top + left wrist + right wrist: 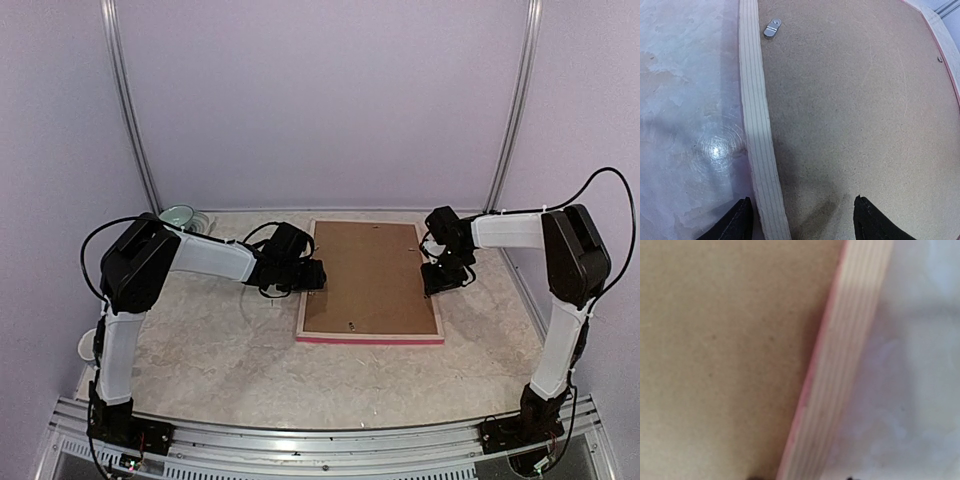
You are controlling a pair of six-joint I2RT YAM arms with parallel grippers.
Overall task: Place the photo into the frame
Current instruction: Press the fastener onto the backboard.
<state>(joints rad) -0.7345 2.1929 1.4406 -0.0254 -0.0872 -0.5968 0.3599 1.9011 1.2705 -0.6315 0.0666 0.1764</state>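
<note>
The frame lies face down on the table, pale wood rails up, pink along its near edge. A plain brown backing board fills it. The photo is hidden. My left gripper is open and low over the frame's left rail, one finger outside it and one over the board. My right gripper is at the right rail. Only its dark fingertips show in the right wrist view, apart on either side of the rail, with the board to the left.
A small metal turn clip sits on the board by the left rail. A pale green bowl stands at the back left behind the left arm. A white object lies at the table's left edge.
</note>
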